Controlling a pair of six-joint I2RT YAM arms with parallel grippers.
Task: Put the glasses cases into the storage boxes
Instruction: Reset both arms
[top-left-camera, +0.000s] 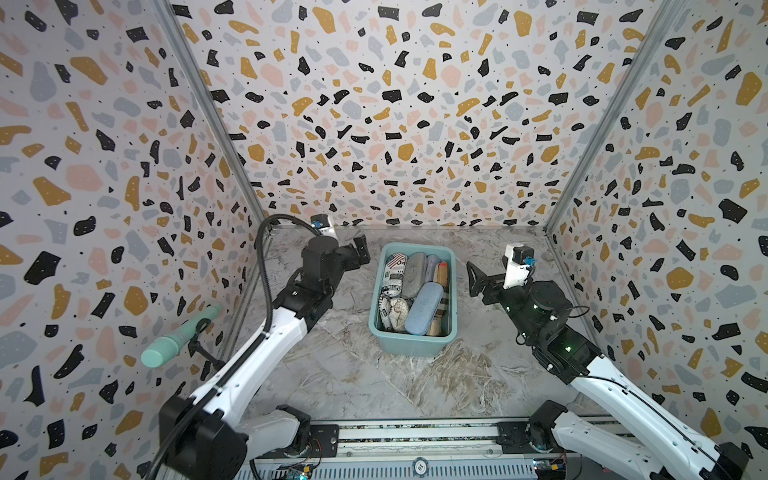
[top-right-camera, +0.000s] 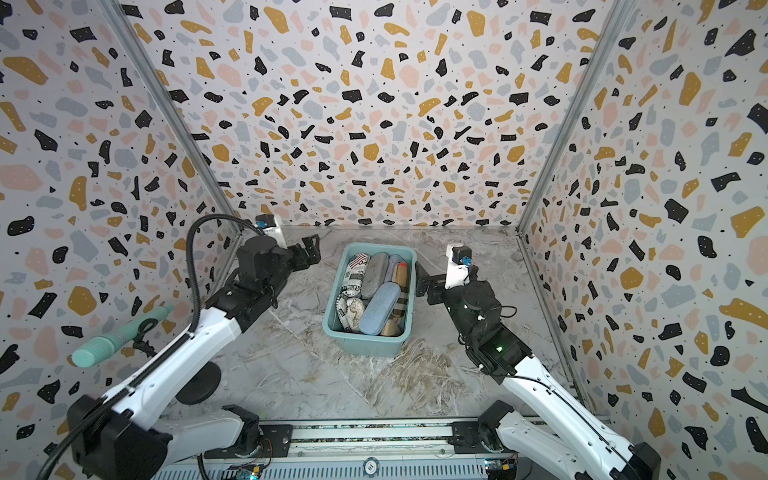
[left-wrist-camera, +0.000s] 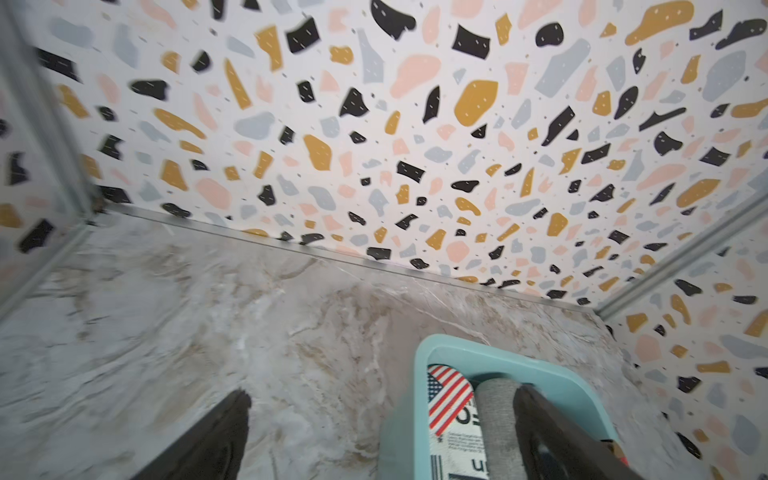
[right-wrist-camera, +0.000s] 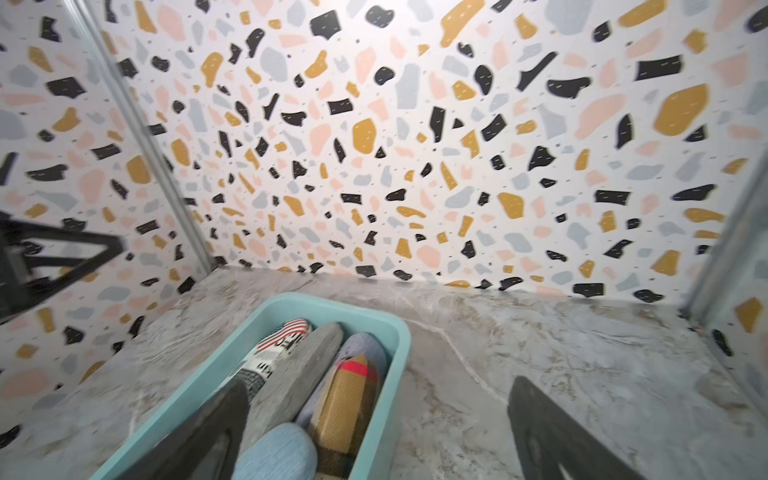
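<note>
My left end effector (top-left-camera: 360, 252) and right end effector (top-left-camera: 474, 281) gape, empty. That blue glasses case (top-left-camera: 424, 308) looks light, rigid; I'd pinch mid-length.

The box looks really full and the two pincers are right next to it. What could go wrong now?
1. The blue case lies slanted on top of the other cases in the teal box; a bump might make it slide or tip out.
2. The open left pincer and right pincer stand close to the box's sides; a careless swing could shove it.
3. The mint-green cylinder sits beside the left arm, which could knock it.
</note>
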